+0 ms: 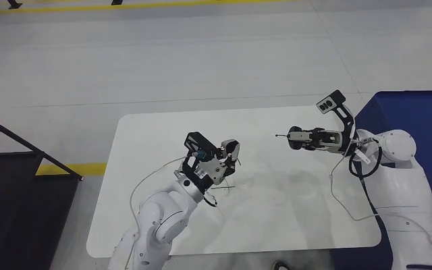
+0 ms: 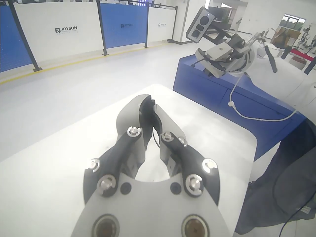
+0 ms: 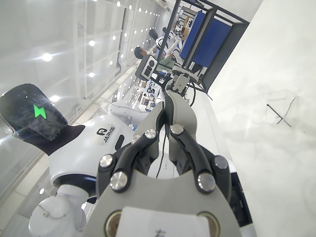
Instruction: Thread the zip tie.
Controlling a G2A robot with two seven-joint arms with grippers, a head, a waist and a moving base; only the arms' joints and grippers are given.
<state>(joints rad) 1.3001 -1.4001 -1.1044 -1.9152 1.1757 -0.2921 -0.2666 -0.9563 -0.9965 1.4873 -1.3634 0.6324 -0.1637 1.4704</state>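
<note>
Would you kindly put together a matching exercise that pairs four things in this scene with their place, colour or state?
1 left gripper
2 right gripper
3 table
4 loose zip ties

A white, rounded corners
B black, in a clear box on the table
C shut, over the table's middle
D shut on a zip tie, nearer the blue stand

Pairs: 1-C; 2-D; 3-A; 4-B
</note>
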